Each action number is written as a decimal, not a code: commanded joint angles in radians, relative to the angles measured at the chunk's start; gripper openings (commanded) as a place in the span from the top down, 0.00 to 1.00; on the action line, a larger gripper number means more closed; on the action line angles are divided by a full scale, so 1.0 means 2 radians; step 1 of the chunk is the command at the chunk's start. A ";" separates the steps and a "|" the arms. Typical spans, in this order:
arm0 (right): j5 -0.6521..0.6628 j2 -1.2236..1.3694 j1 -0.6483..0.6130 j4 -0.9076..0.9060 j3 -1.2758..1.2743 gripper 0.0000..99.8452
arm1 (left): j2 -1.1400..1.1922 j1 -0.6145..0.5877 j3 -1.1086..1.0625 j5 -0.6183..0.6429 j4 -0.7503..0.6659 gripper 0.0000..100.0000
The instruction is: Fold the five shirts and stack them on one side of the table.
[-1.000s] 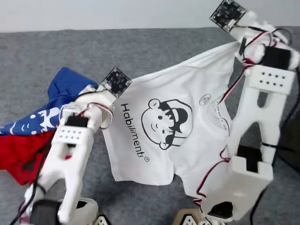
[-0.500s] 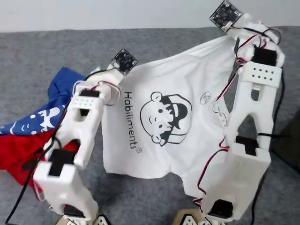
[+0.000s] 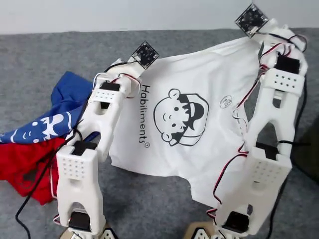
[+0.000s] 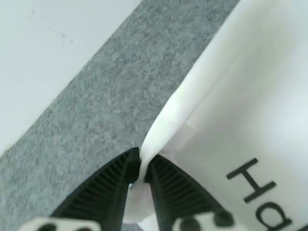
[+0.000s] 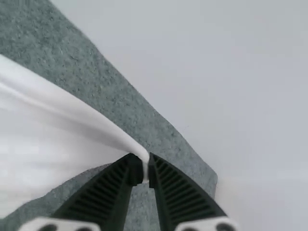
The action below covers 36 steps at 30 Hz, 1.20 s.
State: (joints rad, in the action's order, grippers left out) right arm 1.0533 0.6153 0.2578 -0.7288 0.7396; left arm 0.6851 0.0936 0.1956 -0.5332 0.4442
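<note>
Red cloth shows first at the table's left edge: a red shirt (image 3: 22, 172) lies crumpled there, with a blue shirt (image 3: 67, 92) bearing a white pattern bunched against its far side. Both rest on the grey table cover (image 3: 50, 55). Just beside them the left arm (image 3: 92, 134) rises from its base at the near edge and stretches away across the table, with its wrist camera uppermost at the far end. The left gripper (image 4: 142, 173) is pinched tight on a folded edge of the white shirt (image 3: 199, 144), and the cloth is squeezed between its ribbed black fingers (image 4: 106, 190).

The white shirt hangs spread between the two arms, printed side up. Its far edge is held up and its near hem sits low by the arm bases. A line of black lettering (image 3: 144, 114) runs along the side nearest the left arm. A cartoon face (image 3: 180, 117) in a cap, drawn in black, sits in the middle, and a small round mark (image 3: 226, 101) lies to its right.

Farthest right, the right arm (image 3: 274, 129) reaches to the table's far corner, with red and black wires looping along it. The right gripper (image 5: 146, 171) is clamped on a corner of the white shirt, which pulls away from it in taut folds. A pale wall (image 5: 216, 72) stands beyond the cover's edge.
</note>
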 commanded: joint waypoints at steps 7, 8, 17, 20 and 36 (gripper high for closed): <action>-0.005 -0.003 0.022 0.006 0.006 0.99 | 0.002 0.003 0.056 -0.009 0.008 1.00; -0.005 -0.001 0.022 0.006 0.008 0.99 | 0.002 0.003 0.056 -0.009 0.002 1.00; -0.004 0.000 0.016 -0.039 0.008 0.99 | -0.004 0.002 0.057 -0.013 0.071 1.00; -0.002 -0.008 0.015 -0.098 0.008 0.99 | -0.005 0.003 0.060 -0.056 0.147 1.00; 0.025 -0.069 -0.038 -0.516 0.008 0.99 | 0.000 0.010 0.250 -0.290 0.639 1.00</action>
State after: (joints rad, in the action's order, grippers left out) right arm 1.0932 0.5738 0.2148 -1.6418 0.7396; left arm 0.7035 0.0967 0.6145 -1.0487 1.5919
